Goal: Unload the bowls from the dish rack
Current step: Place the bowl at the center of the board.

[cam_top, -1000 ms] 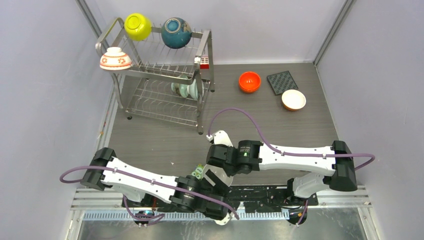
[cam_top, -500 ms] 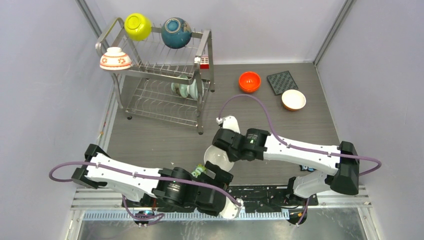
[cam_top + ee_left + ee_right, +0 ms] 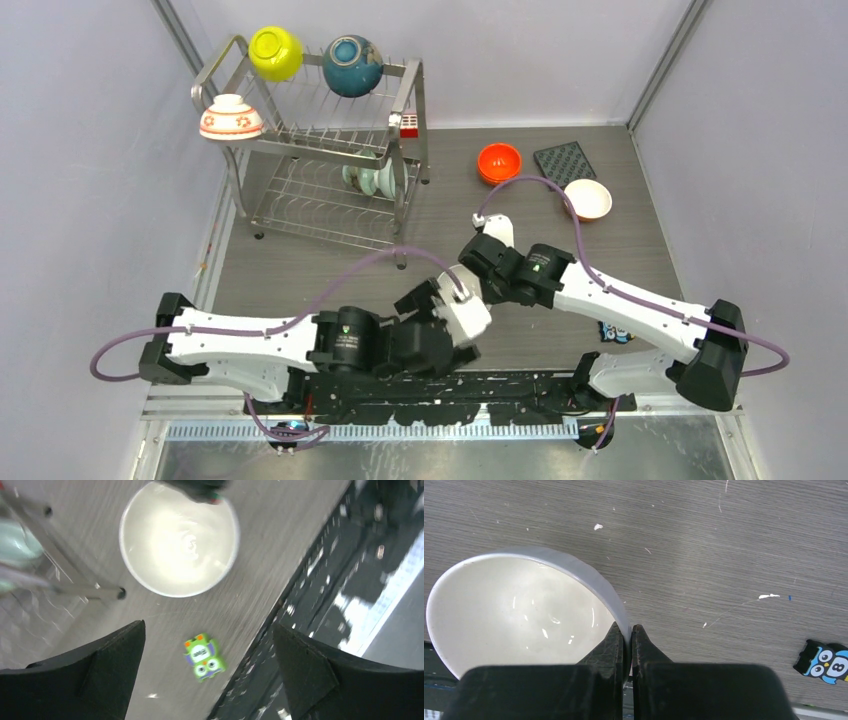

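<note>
Right gripper [image 3: 626, 636] is pinching the white bowl [image 3: 519, 610] by its thin rim, jaws nearly closed on it, bowl hanging off to one side over the table [image 3: 724, 540]. Glaze looking smooth and glossy. Round body levering on that small hold, risking slipping, or swinging into the left gripper [image 3: 209, 626], spread wide close beside.

Only a figure 8 here reads clearly. In the left wrist view, low in the middle of the frame and below the white bowl [image 3: 179, 540], a green owl figure [image 3: 203, 657] carries a small pale patch with dark marks, too blurred to make out. At the lower right corner of the right wrist view lies a blue owl figure [image 3: 824, 661], showing a drawn face with round eyes and an 8 on its belly. The red-white block [image 3: 409, 125] on the dish rack [image 3: 320, 150], upper left in the top view, is too small to read.
</note>
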Controlling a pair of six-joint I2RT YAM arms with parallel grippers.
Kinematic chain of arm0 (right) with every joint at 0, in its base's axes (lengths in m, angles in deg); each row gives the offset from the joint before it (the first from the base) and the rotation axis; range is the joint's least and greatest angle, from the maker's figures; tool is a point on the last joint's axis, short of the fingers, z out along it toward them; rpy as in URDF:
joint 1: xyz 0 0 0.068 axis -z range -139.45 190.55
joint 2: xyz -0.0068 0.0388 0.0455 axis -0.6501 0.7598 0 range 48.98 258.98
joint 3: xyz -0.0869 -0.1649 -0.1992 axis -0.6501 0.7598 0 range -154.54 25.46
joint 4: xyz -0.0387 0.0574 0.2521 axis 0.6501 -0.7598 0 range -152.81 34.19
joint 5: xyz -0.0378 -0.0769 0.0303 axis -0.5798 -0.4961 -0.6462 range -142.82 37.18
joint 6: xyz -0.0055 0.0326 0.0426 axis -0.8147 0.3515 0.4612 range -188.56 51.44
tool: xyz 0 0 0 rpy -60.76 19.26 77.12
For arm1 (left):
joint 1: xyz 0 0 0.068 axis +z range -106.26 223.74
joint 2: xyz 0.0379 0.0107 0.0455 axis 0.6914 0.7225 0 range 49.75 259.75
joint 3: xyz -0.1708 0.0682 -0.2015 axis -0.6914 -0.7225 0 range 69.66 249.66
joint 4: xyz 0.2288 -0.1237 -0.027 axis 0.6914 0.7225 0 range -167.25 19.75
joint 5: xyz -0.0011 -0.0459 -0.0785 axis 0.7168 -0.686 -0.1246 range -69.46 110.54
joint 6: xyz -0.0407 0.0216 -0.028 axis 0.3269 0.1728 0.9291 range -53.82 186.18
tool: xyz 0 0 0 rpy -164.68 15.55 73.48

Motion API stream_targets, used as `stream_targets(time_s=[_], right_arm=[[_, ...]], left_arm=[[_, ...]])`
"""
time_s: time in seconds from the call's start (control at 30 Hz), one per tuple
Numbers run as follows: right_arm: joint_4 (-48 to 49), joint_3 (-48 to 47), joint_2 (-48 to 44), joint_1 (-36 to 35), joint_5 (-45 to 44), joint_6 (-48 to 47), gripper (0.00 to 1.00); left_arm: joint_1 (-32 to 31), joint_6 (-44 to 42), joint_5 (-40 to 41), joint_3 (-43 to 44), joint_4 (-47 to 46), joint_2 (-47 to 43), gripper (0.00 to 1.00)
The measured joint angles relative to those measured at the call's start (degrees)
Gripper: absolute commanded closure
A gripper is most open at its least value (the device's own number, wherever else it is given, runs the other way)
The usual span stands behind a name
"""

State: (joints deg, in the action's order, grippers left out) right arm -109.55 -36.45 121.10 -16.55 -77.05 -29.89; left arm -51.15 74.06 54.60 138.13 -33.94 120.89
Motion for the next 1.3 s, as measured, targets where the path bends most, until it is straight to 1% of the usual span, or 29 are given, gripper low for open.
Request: stream_targets(time_s=[0.03,0.1,0.13,0.23,0.3,0.37,0.43,0.6,0.73,0.9,1.03,1.3], right_arm=[[0.04,0.57,-0.63,0.15,-0.04,0.00,0.99],[-0.02,1.66,-1.66,0.26,-0.15,0.02,0.99],[-0.07,2.14,-2.05,0.28,-0.17,0.02,0.99],[0.22,3.37,-2.95,0.28,-0.13,0.11,0.99],[0.42,4.04,-3.48,0.28,-0.11,0.31,0.99],[0.61,4.72,-3.93,0.28,-0.09,0.55,0.99],[0.72,5.16,-4.17,0.24,-0.11,0.79,0.99],[1.27,5.55,-4.26,-1.20,-0.31,1.77,0.99],[1.95,5.53,-4.00,-3.69,-1.20,2.80,0.99],[1.88,5.18,-2.54,-5.57,-2.34,4.50,0.99],[1.55,4.90,-2.34,-6.10,-2.82,5.60,0.99],[1.11,2.97,-2.29,-6.60,-3.23,7.08,0.99]], left_arm=[[1.70,3.87,0.55,-0.87,-1.64,-0.59,0.02],[5.57,14.29,1.68,-2.62,-4.35,-1.70,0.03],[7.15,18.69,1.88,-3.10,-4.87,-1.97,0.03],[12.41,35.34,1.18,-5.51,-5.99,-2.78,0.04],[14.43,43.36,0.94,-7.06,-6.05,-3.17,0.04],[15.45,51.76,0.92,-7.87,-4.85,-3.39,0.04],[15.47,58.18,1.31,-7.74,-3.39,-3.48,0.04],[15.82,73.16,3.85,-4.87,3.82,-2.19,0.08],[17.20,80.46,4.31,-1.66,8.48,1.70,0.11],[18.12,85.20,4.24,1.73,12.81,6.49,0.15],[18.21,87.82,3.85,2.45,15.13,8.48,0.29],[18.14,90.75,2.78,2.16,17.14,11.06,0.45]])
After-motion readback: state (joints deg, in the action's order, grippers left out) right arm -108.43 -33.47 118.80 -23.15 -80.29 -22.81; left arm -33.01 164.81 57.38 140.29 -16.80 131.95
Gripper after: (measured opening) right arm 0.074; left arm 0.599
